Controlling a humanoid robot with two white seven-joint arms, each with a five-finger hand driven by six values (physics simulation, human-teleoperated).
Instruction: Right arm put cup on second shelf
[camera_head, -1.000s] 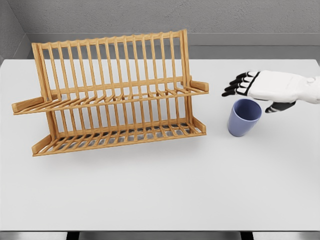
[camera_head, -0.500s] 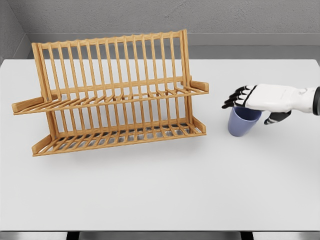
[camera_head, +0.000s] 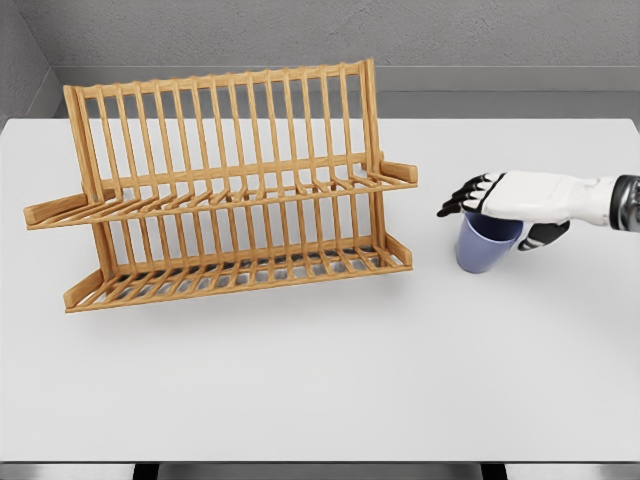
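The right hand (camera_head: 515, 200) lies over the blue cup (camera_head: 484, 246), fingers (camera_head: 462, 198) spread past its rim, thumb beside its wall, gripping nothing.

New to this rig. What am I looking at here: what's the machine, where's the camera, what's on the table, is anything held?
This is a simulator render, not a photo. The camera sits on a humanoid robot's head and looks down at a white table. The white arm coming in from the right is the robot's right arm, ending in a five-finger robot hand with dark fingertips. The left arm is out of view. On the table stand a two-tier wooden dish rack, with nothing on it, and to its right an upright blue cup. The hand lies flat over the cup's rim with the thumb beside the cup. It is not yet gripped or lifted; the cup rests on the table.
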